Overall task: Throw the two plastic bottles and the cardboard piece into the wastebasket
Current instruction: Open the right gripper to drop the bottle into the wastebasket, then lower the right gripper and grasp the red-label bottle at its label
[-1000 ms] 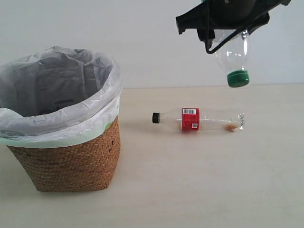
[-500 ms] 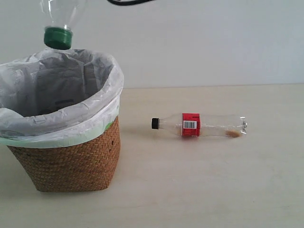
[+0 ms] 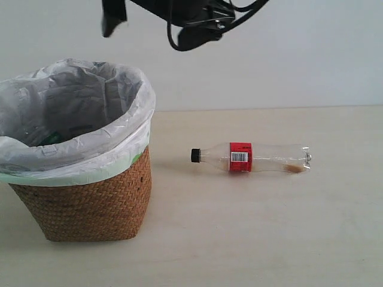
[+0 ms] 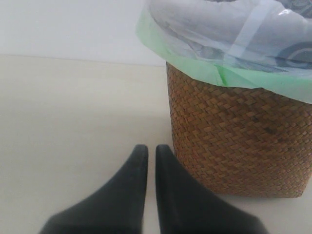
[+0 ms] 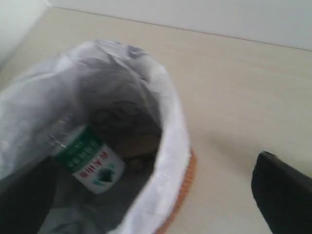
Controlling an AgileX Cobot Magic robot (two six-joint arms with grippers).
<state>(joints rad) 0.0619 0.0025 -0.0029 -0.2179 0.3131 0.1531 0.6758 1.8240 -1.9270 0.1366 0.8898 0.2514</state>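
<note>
The wastebasket (image 3: 90, 203) stands at the left of the table, its white bag folded over the rim. Inside it lies the wider bottle (image 5: 87, 161), its green-white label showing. My right gripper (image 3: 154, 27) hangs open high above the basket, holding nothing; its dark fingers (image 5: 280, 195) sit wide apart in the right wrist view. The slim bottle (image 3: 248, 158) with black cap and red label lies on its side on the table, right of the basket. My left gripper (image 4: 147, 148) is shut and empty, low over the table beside the wicker wall (image 4: 234, 131). I cannot make out the cardboard piece.
A pale wall runs behind the light wooden table (image 3: 269, 239). A green band of the bag (image 4: 195, 68) hangs below the basket's rim.
My right gripper carried the green-capped bottle leftward over the basket and opened; the bottle now lies inside. The slim bottle rolled slightly nearer early on.
</note>
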